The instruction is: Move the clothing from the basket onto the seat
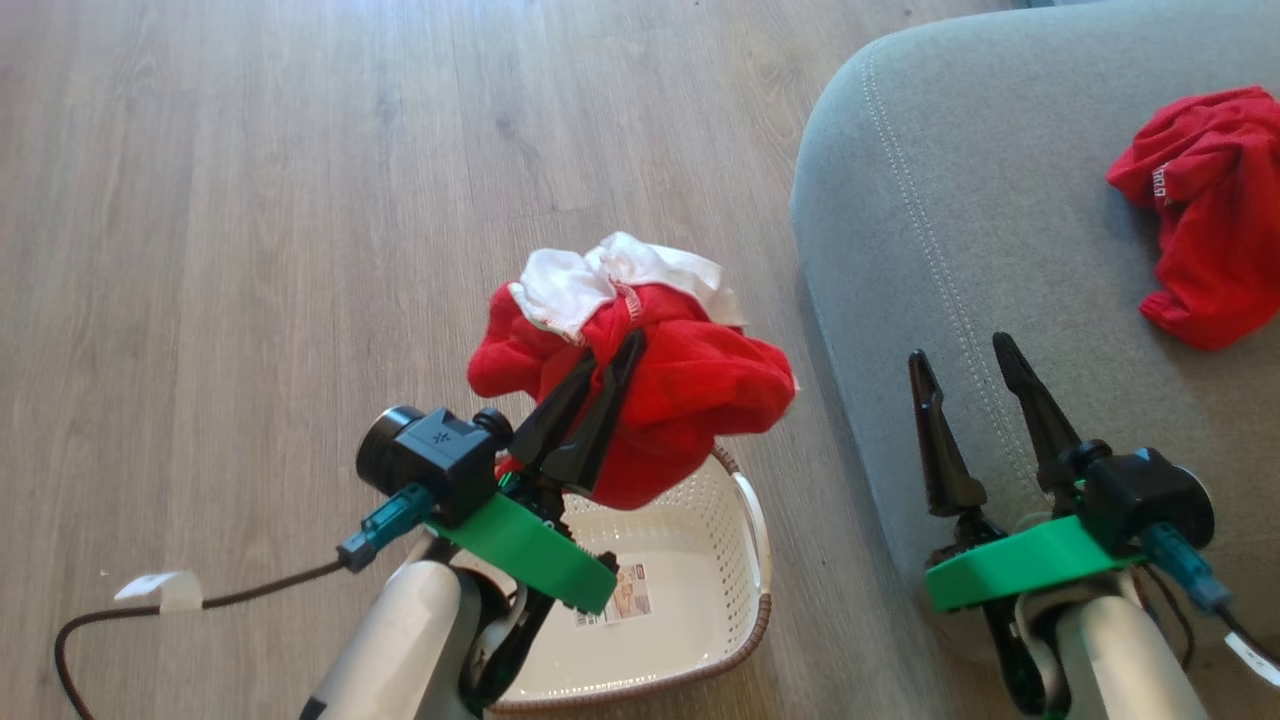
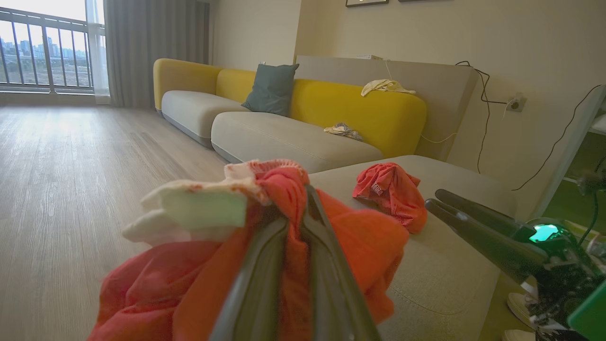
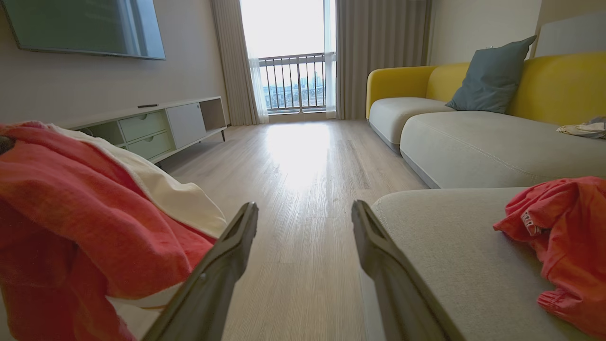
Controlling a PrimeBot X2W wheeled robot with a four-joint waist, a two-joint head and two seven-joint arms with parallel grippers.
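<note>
Quick update from us: our left gripper (image 1: 610, 352) is pinching a bunched red garment with a white part (image 1: 690, 390) and holding it in the air right above the basket (image 1: 748, 520). The fabric hangs clear of the rim, and the basket's bottom shows its paper label (image 1: 612, 595) with no cloth on it. The red garment with small white lettering (image 1: 1210, 200) already lies on the seat (image 1: 950, 200), toward its right edge in the head view. Our right gripper (image 1: 958, 347) is spread, holds nothing, and hovers over the seat's near edge.

As we read it, the step in hand is the handover to our right gripper. On the carry to the seat after that, we'd lift a touch so the hanging folds clear the seat's rounded corner instead of dragging up its side. Then we'd go well in from the left edge before letting go, since a soft bundle dropped on that rounded edge could slide off to the floor (image 1: 250, 250). The pinch looks to run through the middle of the bunch, so it should hold, but we'd skip any fast swing. The right arm sits close to the bunch, so we'd bring it in to take hold.
</note>
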